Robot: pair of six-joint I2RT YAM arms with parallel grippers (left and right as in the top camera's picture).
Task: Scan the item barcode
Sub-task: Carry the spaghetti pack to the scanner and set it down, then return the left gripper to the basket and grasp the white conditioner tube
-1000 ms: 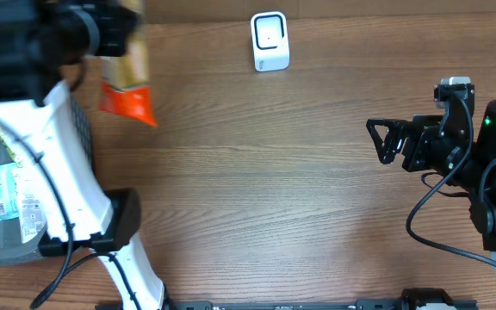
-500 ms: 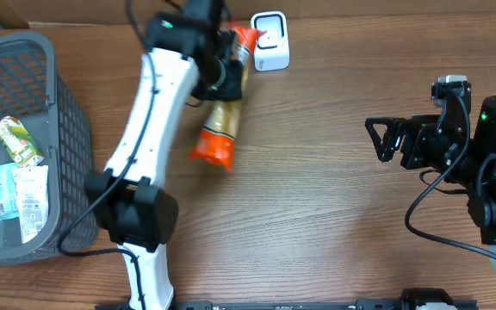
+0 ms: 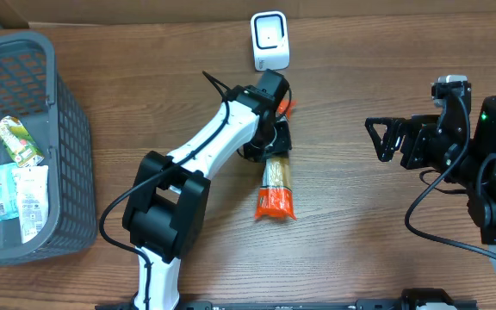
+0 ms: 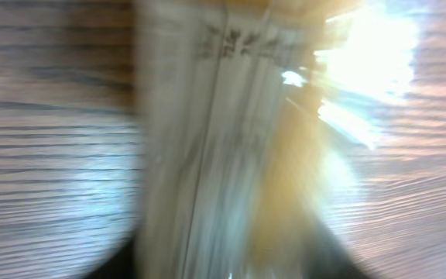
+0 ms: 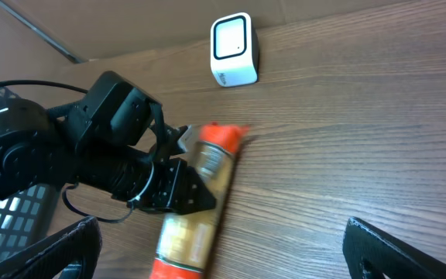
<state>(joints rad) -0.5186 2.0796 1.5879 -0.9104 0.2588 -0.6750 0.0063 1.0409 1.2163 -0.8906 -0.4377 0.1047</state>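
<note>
The item, a long clear packet with orange ends (image 3: 276,191), lies lengthwise on the wooden table below the white scanner (image 3: 269,40). My left gripper (image 3: 274,138) is at the packet's middle, its black fingers against the wrapper; how its jaws stand does not show. The left wrist view is blurred, and the packet (image 4: 223,139) runs down its middle. In the right wrist view the packet (image 5: 200,225) points toward the scanner (image 5: 232,50). My right gripper (image 3: 384,138) hovers at the right, open and holding nothing.
A grey mesh basket (image 3: 24,52) stands at the left edge with a green packet (image 3: 15,142) and a pale packet (image 3: 15,198) inside. The left arm (image 3: 205,151) stretches diagonally across the table's middle.
The left arm swung from over the basket across to the table's middle, bringing the packet along. The packet now lies on the table below the scanner. The right arm stayed still.
</note>
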